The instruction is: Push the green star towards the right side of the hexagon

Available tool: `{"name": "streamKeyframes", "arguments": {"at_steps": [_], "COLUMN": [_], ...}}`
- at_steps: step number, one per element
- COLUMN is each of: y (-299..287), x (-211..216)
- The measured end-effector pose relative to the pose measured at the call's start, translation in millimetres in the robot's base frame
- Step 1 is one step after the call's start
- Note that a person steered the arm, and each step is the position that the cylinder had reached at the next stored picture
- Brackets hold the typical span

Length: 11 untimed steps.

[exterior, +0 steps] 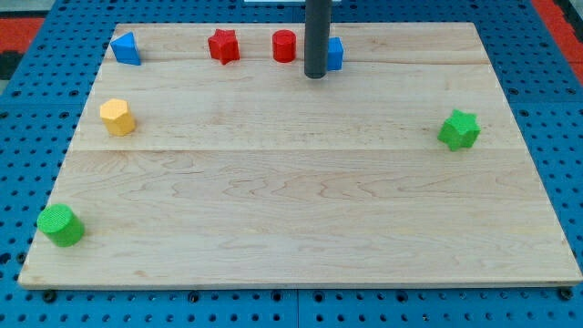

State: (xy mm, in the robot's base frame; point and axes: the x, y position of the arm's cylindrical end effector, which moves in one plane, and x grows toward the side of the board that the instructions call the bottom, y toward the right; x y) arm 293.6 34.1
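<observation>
Seven blocks on wooden counter [301, 219]: green star [459, 129] near view's right edge, yellow hexagon [117, 117] near view's left edge, well apart from star; blue triangular block [126, 48] at top left; red star [223, 46] and red cylinder [284, 46] along top; blue block [335, 54] partly hidden behind rod; green cylinder [60, 225] at bottom left. My tip [315, 75] near view's top centre, just beside blue block, far from green star. End effector: plain rod, no jaws to part or close.
</observation>
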Motion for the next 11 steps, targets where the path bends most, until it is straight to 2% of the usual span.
{"name": "streamKeyframes", "arguments": {"at_steps": [1,2,3,4,5,6,7,8,9,10,11], "y": [22,19,45,175,257,237,115,-17,-114,-80,-21], "x": [-16,-30,28,71,116,129,119,89,73,84,65]}}
